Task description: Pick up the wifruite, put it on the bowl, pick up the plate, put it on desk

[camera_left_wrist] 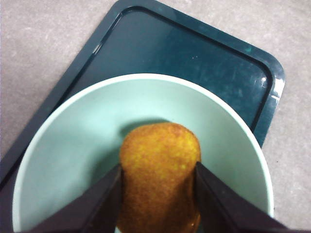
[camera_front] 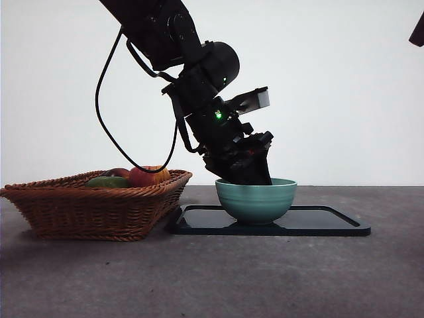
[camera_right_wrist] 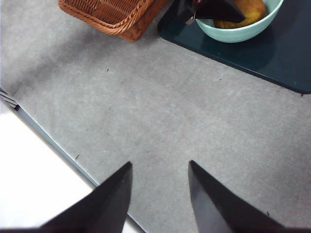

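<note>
The wifruite (camera_left_wrist: 159,170), an oblong yellow-brown fuzzy fruit, is held low inside the teal-green bowl (camera_left_wrist: 77,126). My left gripper (camera_left_wrist: 158,167) is shut on it, one jaw on each side. In the front view the left gripper (camera_front: 245,173) dips into the bowl (camera_front: 256,199) from above and hides the fruit. The bowl stands on the plate (camera_front: 318,222), a dark teal rectangular tray lying on the desk (camera_front: 265,278). My right gripper (camera_right_wrist: 159,167) hangs open over bare desk, away from the bowl (camera_right_wrist: 243,33).
A brown wicker basket (camera_front: 93,205) with several fruits stands beside the plate on its left. The right wrist view shows the desk's edge (camera_right_wrist: 53,145) close to the right gripper. A black arm tip (camera_front: 417,30) shows at the front view's top right corner.
</note>
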`<control>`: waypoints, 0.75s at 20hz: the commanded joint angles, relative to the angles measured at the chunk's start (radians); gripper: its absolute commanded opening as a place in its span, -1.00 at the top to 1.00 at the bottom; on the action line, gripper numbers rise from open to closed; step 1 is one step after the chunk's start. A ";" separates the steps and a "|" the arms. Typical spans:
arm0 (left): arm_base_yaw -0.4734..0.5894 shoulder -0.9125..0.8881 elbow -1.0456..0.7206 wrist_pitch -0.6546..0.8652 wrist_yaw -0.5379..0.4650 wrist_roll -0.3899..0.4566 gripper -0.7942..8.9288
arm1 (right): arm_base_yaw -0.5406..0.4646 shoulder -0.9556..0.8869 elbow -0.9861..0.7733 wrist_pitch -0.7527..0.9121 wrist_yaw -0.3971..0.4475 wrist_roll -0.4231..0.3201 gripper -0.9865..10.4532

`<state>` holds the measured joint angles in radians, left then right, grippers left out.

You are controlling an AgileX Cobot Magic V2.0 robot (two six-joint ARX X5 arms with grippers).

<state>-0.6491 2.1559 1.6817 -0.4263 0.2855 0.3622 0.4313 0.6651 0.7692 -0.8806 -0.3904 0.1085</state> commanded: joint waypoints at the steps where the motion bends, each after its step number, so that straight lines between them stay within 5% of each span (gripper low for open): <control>1: -0.010 0.029 0.025 -0.002 -0.002 0.014 0.59 | 0.006 0.005 0.004 0.004 -0.002 -0.010 0.50; 15: 0.029 -0.155 0.077 -0.025 -0.001 -0.176 0.59 | 0.006 0.005 0.004 0.005 -0.002 -0.020 0.50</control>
<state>-0.6174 2.0239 1.7199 -0.4622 0.2852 0.2161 0.4313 0.6651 0.7692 -0.8814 -0.3901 0.1009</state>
